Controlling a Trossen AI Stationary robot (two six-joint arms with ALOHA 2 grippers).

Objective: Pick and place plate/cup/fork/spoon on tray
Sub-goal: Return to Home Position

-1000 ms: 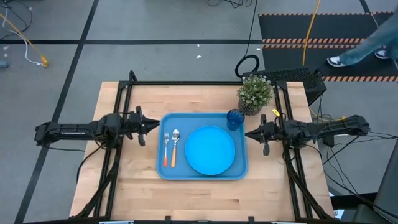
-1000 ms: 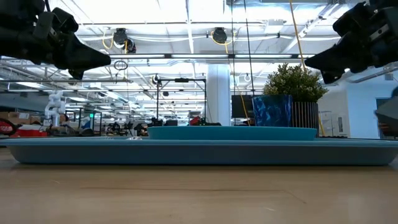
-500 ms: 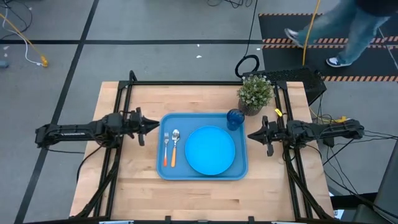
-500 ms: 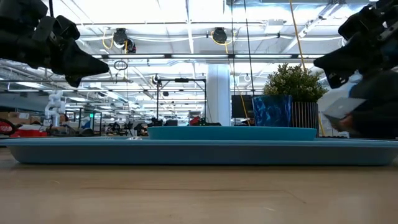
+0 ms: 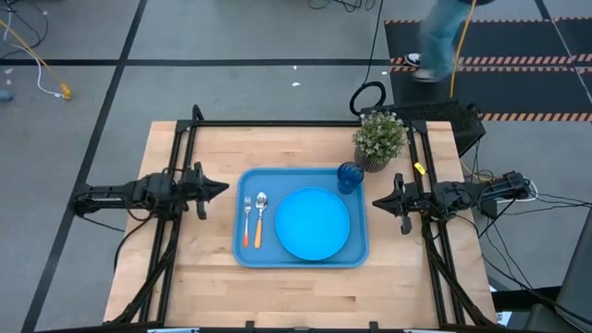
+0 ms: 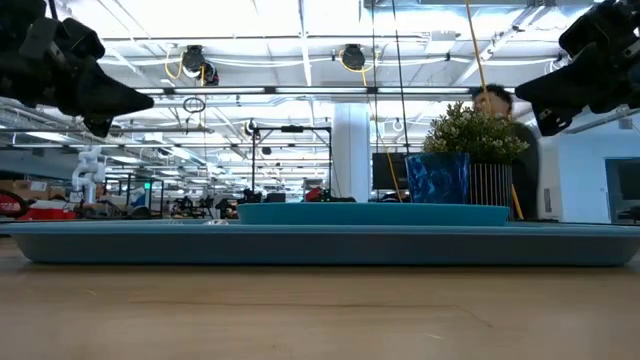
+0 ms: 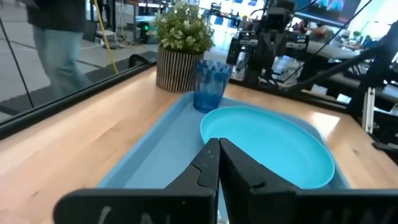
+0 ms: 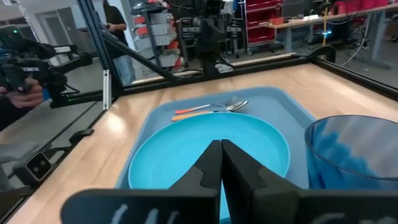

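The light-blue tray lies mid-table. On it rest the sky-blue plate, the dark-blue cup upright at its far right corner, and the fork and spoon side by side at its left end, handles toward the near edge. My left gripper hovers shut just left of the tray, pointing level at it, its fingertips together in the left wrist view. My right gripper hovers shut just right of the tray, its fingertips together in the right wrist view. Neither holds anything.
A potted green plant stands at the far right, just behind the cup. Black frame rails run along both table sides under the arms. A person walks on the floor beyond the far edge. Bare wood lies in front of the tray.
Both grippers have drawn back a little from the tray, the left toward the table's left edge, the right toward its right edge. The things on the tray have kept still. A person has walked leftward across the floor beyond the table.
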